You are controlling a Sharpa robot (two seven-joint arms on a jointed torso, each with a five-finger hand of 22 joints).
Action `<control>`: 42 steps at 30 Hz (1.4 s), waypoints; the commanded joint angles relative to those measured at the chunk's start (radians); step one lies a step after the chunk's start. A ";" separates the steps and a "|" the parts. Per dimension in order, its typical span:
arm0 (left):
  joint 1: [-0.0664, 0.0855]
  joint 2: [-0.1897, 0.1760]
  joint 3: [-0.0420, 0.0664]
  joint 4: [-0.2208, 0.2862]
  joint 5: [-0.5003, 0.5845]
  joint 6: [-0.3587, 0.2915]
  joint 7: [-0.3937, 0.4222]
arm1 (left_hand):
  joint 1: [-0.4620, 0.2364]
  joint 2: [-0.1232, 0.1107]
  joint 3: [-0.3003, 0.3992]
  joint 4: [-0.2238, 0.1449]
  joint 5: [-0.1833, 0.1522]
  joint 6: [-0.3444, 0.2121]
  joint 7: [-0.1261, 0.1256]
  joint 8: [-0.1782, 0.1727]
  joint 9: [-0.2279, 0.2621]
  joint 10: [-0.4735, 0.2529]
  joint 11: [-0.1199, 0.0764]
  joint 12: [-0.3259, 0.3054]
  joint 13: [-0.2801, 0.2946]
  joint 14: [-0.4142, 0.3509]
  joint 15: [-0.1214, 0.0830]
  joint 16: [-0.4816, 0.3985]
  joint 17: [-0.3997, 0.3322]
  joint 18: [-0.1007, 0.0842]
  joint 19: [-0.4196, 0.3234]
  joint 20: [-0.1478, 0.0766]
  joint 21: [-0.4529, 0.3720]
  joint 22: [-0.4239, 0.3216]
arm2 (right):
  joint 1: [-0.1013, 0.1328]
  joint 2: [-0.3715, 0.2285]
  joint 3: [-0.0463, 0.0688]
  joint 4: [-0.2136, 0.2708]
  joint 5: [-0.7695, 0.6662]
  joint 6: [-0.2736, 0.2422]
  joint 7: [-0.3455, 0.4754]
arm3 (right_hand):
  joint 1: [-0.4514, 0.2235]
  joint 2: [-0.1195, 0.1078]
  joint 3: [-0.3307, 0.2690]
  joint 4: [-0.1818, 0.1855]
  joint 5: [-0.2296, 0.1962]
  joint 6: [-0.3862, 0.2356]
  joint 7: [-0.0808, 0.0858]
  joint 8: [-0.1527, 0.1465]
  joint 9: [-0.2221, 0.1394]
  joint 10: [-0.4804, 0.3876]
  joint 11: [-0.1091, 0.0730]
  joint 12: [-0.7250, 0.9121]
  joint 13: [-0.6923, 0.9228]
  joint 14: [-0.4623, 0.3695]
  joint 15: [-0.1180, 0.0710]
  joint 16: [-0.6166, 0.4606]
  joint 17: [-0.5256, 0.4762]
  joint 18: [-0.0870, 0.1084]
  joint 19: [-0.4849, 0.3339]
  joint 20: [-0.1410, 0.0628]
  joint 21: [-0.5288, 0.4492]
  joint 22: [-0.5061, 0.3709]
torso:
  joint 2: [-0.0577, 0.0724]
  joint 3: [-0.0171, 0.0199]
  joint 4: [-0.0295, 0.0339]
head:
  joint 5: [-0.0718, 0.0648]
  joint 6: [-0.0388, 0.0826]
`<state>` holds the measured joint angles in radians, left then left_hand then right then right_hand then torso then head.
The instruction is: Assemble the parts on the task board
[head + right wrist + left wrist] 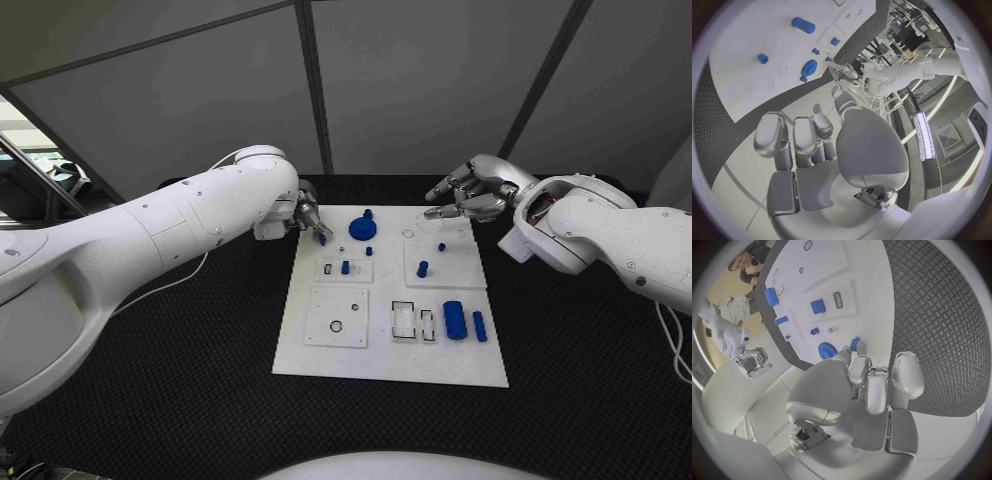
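The white task board (375,355) lies mid-table. Over its far left corner my left hand (306,214) is closing on a small blue part (320,237); the left wrist view shows that part (855,344) at the fingertips (859,371), close to the blue gear (825,350). The gear (362,228) sits near the board's far edge. Small blue pegs (423,268) stand in the board's middle. A large blue cylinder (454,320) and a thinner one (479,326) lie at its near right. My right hand (469,200) hovers above the far right corner, fingers loosely bent, holding nothing.
Black patterned table surface (173,380) surrounds the board on all sides. Grey panel walls (418,90) rise just behind the table. Empty recesses (404,322) sit beside the large cylinder, and a ring-shaped hole (336,326) marks the near left plate.
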<state>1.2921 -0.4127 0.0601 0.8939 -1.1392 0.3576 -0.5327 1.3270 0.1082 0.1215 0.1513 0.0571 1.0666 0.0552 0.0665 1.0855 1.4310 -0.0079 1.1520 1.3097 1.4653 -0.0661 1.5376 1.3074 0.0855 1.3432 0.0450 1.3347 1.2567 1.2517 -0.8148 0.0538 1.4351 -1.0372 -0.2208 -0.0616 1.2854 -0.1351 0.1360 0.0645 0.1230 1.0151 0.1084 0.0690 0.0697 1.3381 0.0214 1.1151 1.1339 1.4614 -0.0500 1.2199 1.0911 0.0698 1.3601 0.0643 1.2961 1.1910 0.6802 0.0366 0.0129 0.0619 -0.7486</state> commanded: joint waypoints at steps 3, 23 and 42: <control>0.001 -0.003 0.000 0.002 0.011 0.000 0.023 | 0.051 0.014 0.055 -0.065 0.097 -0.013 0.002 0.001 -0.005 -0.001 -0.004 -0.001 0.155 0.094 -0.002 0.005 0.236 -0.005 0.003 -0.001 0.001 0.007 | 0.002 -0.001 0.001 0.001 -0.002 0.005 0.008 | -0.007 0.003 -0.001 0.000 0.004 -0.008 0.000 -0.005 -0.001 -0.001 0.003 -0.003 0.000 0.008 0.001 -0.004 0.001 0.017 0.008 -0.002 -0.005 0.002 | 0.000 0.0004 0.0012 | 0.000 0.000; -0.002 -0.168 0.000 0.256 0.103 -0.135 0.031 | -0.107 -0.090 0.422 -0.229 0.194 -0.003 0.004 0.045 0.098 0.015 -0.004 0.002 0.148 0.100 -0.001 0.019 0.249 -0.010 0.021 0.002 0.015 0.042 | 0.002 -0.006 0.001 -0.005 -0.002 0.004 0.011 | -0.008 0.005 -0.001 0.000 0.004 -0.008 0.000 -0.004 -0.001 -0.001 0.003 -0.003 -0.001 0.009 0.001 -0.005 0.001 0.016 0.009 -0.002 -0.005 0.002 | -0.001 -0.0002 0.0026 | 0.006 -0.001; -0.065 -0.272 -0.003 0.474 -0.024 -0.245 0.022 | -0.129 -0.111 0.455 -0.249 0.220 0.010 -0.001 0.052 0.112 0.023 -0.009 0.008 0.148 0.105 -0.006 0.033 0.263 -0.013 0.030 -0.003 0.021 0.053 | 0.002 -0.013 0.001 -0.005 -0.002 0.003 0.011 | -0.009 0.005 -0.001 0.000 0.004 -0.008 0.000 -0.004 -0.001 -0.001 0.003 -0.003 -0.001 0.009 0.001 -0.006 0.001 0.017 0.009 -0.002 -0.006 0.001 | 0.001 -0.0001 -0.0012 | 0.011 -0.008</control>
<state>1.2272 -0.6832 0.0569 1.3636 -1.1009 0.1519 -0.5151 1.2048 -0.0052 0.4018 0.0702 0.2748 1.0690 0.0533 0.1165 1.1967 1.4466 -0.0192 1.1571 1.3084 1.4655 -0.0663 1.5684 1.3074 0.0855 1.3675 0.0426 1.3502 1.3081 1.2517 -0.8271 0.0538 1.4278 -1.0373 -0.2200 -0.0601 1.2836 -0.1331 0.1360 0.0645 0.1229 1.0152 0.1084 0.0690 0.0697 1.3381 0.0214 1.1151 1.1339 1.4614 -0.0500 1.2199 1.0908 0.0698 1.3638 0.0606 1.2961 1.1918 0.6810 0.0364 0.0128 0.0733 -0.7554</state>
